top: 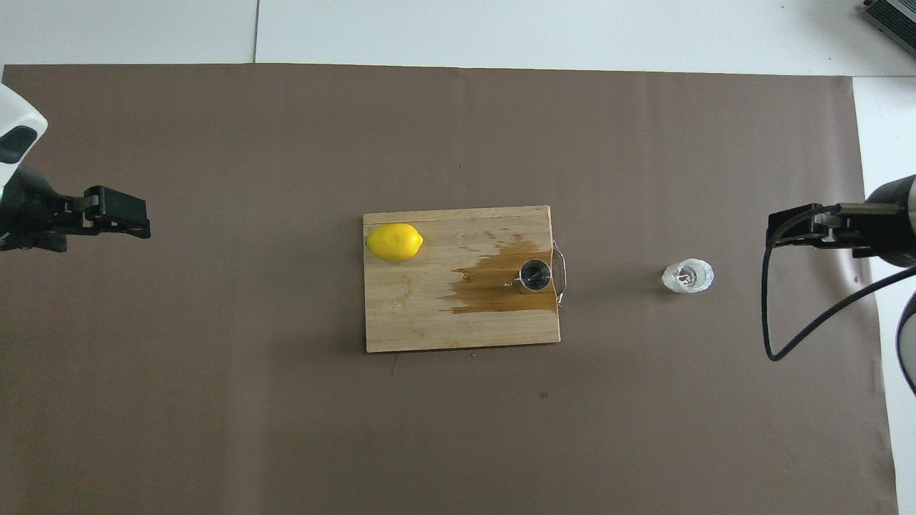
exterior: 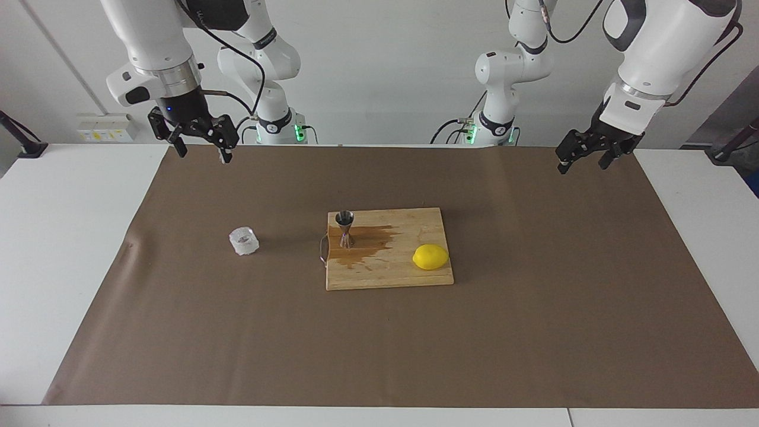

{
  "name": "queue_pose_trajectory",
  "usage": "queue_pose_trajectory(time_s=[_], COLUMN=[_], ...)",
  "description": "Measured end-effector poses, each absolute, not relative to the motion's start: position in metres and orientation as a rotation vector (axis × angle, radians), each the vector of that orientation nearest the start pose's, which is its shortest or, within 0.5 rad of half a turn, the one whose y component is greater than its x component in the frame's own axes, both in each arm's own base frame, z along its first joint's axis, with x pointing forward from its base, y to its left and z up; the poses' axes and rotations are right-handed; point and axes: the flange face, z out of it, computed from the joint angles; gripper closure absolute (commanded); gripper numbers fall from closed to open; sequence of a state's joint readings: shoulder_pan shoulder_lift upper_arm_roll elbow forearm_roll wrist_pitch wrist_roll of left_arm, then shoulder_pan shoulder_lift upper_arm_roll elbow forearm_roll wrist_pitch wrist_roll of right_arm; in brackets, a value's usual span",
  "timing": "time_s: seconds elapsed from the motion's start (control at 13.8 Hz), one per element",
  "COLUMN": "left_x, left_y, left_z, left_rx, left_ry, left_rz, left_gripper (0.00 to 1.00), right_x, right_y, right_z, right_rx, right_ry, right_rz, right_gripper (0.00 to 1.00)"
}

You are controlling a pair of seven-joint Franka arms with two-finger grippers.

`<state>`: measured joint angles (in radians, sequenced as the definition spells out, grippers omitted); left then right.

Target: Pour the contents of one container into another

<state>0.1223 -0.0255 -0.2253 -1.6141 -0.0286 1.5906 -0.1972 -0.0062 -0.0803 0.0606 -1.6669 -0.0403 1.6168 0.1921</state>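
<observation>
We are hanging both pincers, right pincer (exterior: 198,144) and left pincer (exterior: 584,155), released above the table (exterior: 77,237); the glass (exterior: 244,241) is sitting beside the board (exterior: 388,279), risking a spill at the narrow jigger (exterior: 345,229).

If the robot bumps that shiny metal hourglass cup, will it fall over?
Probably. The shiny steel hourglass-shaped jigger stands upright on a narrow waist and small foot, so it looks tippy. The wet brown patch on the wooden cutting board might let it slide.

Jigger (exterior: 345,229) and lemon (exterior: 430,257) on board (exterior: 388,274) — jigger at right arm's end; glass (exterior: 244,241) on mat (exterior: 178,332) beside that end.
</observation>
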Motion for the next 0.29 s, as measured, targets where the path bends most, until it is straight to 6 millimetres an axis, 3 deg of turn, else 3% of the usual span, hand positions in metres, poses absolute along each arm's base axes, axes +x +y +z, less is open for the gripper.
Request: queue_pose_trajectory(time_s=[0.29], left_x=[0.5448], left_y=[-0.0610], left_z=[0.6195], left_rx=[-3.161], left_ry=[-0.150], left_rz=[0.003], left_gripper=[0.00], right_x=[0.5323], right_y=[0.0262], right_z=[0.6222], right_rx=[-3.179], right_ry=[0.168], right_rz=[-0.038], right_gripper=[0.00])
